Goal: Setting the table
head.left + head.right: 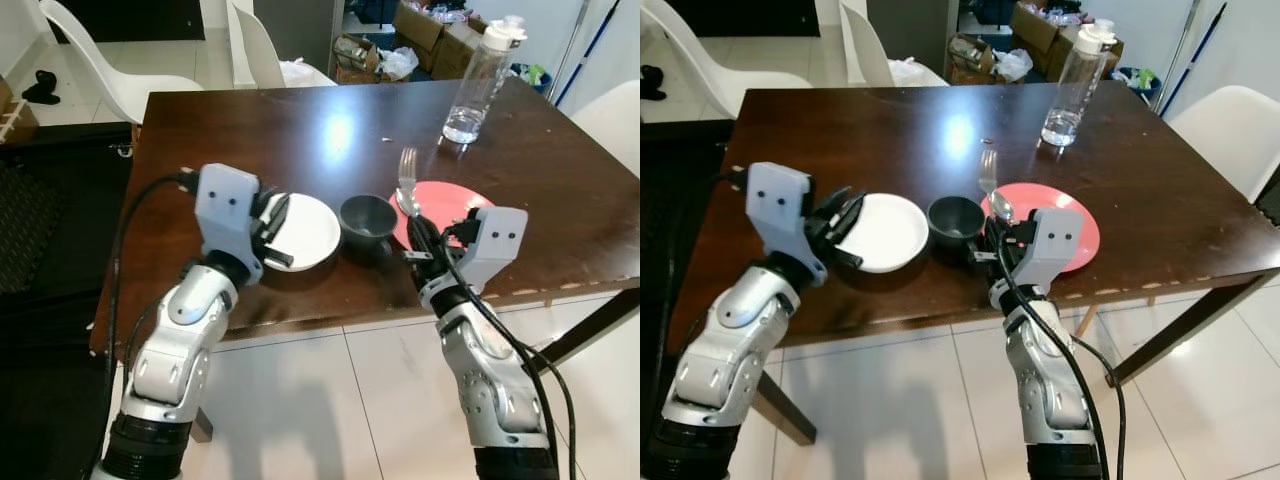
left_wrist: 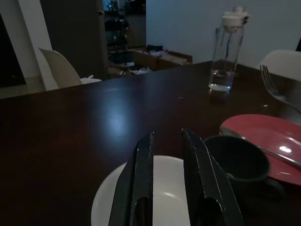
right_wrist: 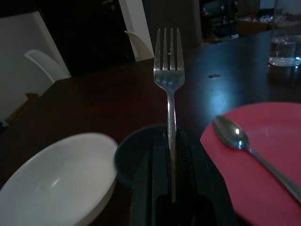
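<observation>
**Fork held upright over a half-set table**

The right end effector [image 3: 171,155] is clenched on the handle of a fork [image 3: 169,80], its two black fingers pressed flat against either side of the thin metal stem. The fork stands upright with its four tines at twelve o'clock. It is plain polished steel with a narrow neck. Holding it low on the handle leaves the head clear, which would probably make it easier to lay down beside a plate.

Just beyond this end effector, at about two o'clock from it in the head view, lies a round red plate [image 1: 470,200]. A steel spoon [image 3: 230,134] rests on the plate with its bowl toward the plate's left edge. At about nine o'clock from the end effector, touching or nearly touching the plate, sits a small dark cup [image 1: 368,218].

The left end effector [image 2: 167,174] hovers over the left rim of a shallow white bowl [image 1: 310,232]. Its fingers are released, with a narrow gap between them and nothing held. The bowl sits just left of the cup.

Farther back on the dark wooden surface [image 1: 250,130], at about one o'clock, stands a clear water bottle [image 1: 480,85] with a white cap, nearly empty. White chairs [image 1: 110,70] stand beyond the far edge.

The fork is not yet placed, so the setting looks unfinished.
</observation>
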Tool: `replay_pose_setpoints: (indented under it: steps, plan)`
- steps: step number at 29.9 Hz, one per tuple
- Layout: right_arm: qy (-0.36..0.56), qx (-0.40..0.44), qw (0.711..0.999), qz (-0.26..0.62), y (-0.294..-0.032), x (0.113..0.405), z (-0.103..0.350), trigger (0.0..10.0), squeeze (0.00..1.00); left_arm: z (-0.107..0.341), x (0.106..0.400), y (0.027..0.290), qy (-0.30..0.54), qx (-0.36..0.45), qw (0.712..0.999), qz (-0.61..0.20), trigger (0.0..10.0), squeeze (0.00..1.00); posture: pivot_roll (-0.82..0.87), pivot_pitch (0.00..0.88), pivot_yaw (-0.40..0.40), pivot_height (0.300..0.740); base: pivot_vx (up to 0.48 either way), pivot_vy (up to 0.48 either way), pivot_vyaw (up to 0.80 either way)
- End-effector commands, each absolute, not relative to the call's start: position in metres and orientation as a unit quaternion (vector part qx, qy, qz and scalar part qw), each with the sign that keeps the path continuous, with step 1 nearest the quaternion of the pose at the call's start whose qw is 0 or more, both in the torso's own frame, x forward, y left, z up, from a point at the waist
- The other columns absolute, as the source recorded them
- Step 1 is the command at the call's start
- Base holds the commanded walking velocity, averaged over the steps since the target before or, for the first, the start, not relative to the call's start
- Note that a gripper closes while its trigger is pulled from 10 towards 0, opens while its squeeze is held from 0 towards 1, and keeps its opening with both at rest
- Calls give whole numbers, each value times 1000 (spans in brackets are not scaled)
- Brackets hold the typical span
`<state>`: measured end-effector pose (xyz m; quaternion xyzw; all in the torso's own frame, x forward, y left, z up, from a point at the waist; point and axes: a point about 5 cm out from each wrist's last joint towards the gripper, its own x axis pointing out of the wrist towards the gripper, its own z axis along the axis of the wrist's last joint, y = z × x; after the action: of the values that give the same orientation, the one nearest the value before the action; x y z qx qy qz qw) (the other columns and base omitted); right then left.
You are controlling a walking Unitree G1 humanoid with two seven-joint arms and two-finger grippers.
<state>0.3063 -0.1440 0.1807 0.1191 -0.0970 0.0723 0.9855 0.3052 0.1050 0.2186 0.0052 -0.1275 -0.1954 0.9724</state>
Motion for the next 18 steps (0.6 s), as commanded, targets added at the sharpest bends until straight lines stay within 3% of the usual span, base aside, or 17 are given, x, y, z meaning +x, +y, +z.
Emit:
replay_pose_setpoints:
  steps: [1, 18]
  plan:
    - [-95, 117, 986, 65, -148, 305, 179, 10000, 0, 215, 303, 102, -117, 1, 972, -206, 10000, 0, -23, 52, 37, 740, 0, 0, 0]
    - [-90, 120, 987, 66, -146, 303, 178, 10000, 0, 214, 304, 108, -108, 19, 973, -201, 10000, 0, -21, 62, 38, 740, 0, 0, 0]
